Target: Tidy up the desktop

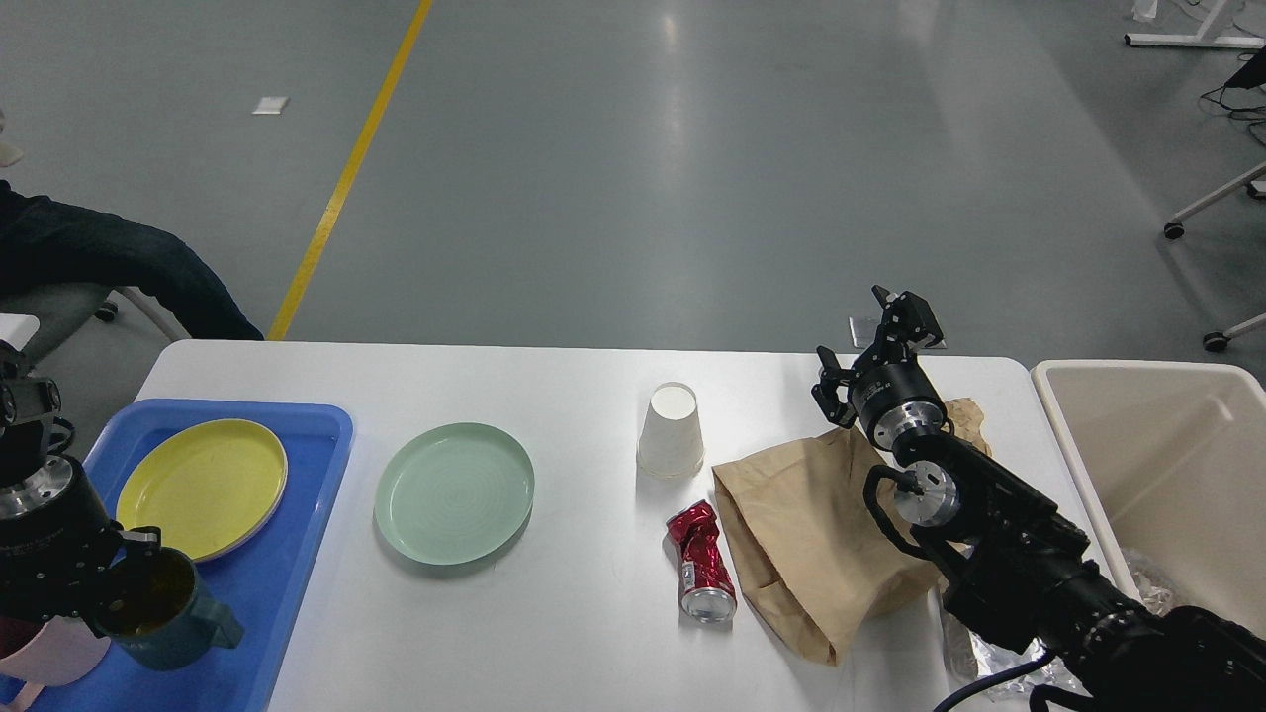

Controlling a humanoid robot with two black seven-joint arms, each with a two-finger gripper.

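The desktop [584,633] spans the view's lower half. The left gripper [119,583] hangs over the blue tray [267,593] at the desktop's left end, clenched on a dark teal mug [168,613] (beside a pink cup [49,658]). The right gripper [870,336] hovers above the desktop's far right edge, fingers spread and grasping nothing, just beyond a brown paper bag [811,534].
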